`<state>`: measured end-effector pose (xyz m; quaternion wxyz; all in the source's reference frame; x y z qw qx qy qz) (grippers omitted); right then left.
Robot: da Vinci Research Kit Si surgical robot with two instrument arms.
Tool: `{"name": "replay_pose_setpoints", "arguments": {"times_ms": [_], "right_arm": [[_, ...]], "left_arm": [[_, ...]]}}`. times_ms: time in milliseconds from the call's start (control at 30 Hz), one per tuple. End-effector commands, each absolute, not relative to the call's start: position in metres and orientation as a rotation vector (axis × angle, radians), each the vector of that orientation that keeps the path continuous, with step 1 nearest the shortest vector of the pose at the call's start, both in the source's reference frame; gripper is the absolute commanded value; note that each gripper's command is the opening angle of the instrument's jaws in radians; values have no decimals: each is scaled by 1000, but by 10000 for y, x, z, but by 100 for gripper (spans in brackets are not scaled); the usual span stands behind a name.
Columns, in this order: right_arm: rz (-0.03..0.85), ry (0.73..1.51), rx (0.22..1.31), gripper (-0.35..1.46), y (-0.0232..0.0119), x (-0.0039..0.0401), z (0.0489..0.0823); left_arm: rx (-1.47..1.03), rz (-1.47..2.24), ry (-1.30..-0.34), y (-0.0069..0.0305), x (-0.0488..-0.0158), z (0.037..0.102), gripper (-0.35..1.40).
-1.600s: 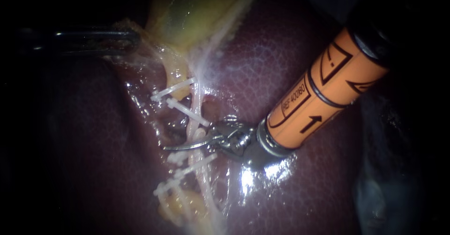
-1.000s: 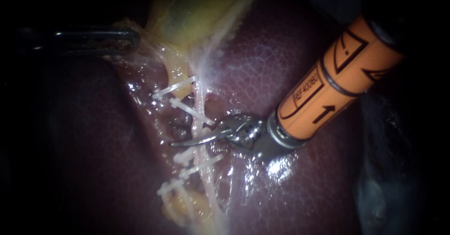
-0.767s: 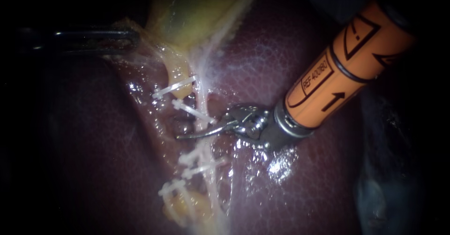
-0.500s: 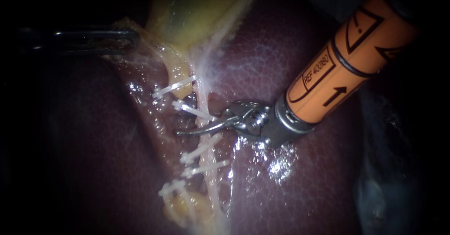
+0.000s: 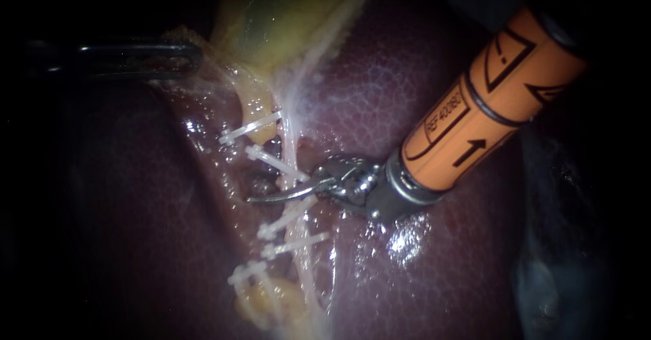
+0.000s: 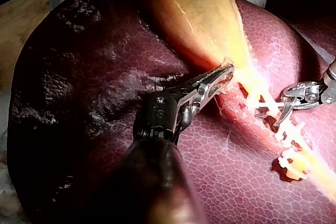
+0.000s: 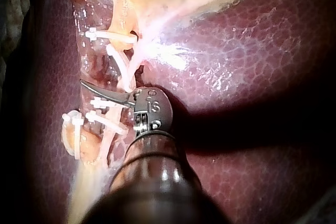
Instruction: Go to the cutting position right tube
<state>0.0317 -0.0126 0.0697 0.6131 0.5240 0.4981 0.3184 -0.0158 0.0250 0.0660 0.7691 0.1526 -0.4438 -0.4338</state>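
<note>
Liver [image 5: 420,96] is seen filling all views: dark red, wet, mottled. A tan bench surface [image 6: 18,19] is visible past its edge in the left wrist view. The gallbladder [image 5: 285,14], yellow-green, is laid over the liver and narrows to pale strands. Its lower edge is pinched by the left instrument [image 6: 223,74], with the jaws closed on the tissue from both sides.

The right instrument [image 5: 261,197] is brought in from the upper right on an orange-sleeved shaft. Its curved blades are apart, and a gap is seen between them. The right tube [image 5: 287,146], thin and whitish, is run down the liver just right of a yellower strand. It is crossed by the blades, which are laid over it and touching it. Several white clips [image 5: 274,163] are set across the strands. The crossing point lies between the upper pair and the lower ones, and the blade tip is past the tube on its far side.
</note>
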Motion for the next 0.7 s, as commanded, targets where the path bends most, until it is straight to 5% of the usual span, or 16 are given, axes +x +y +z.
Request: {"name": "replay_pose_setpoints", "arguments": {"times_ms": [33,467,700], "right_arm": [[740,1156,1226,134,-128,318,697],[693,1333,1462,129,-133,310,669],[739,1336,1458,127,-121,306,647]], "left_arm": [[331,-942,-963,250,-159,661,-35],[331,-942,-963,250,-158,661,-35],[332,-942,-963,251,-158,661,-35]]}}
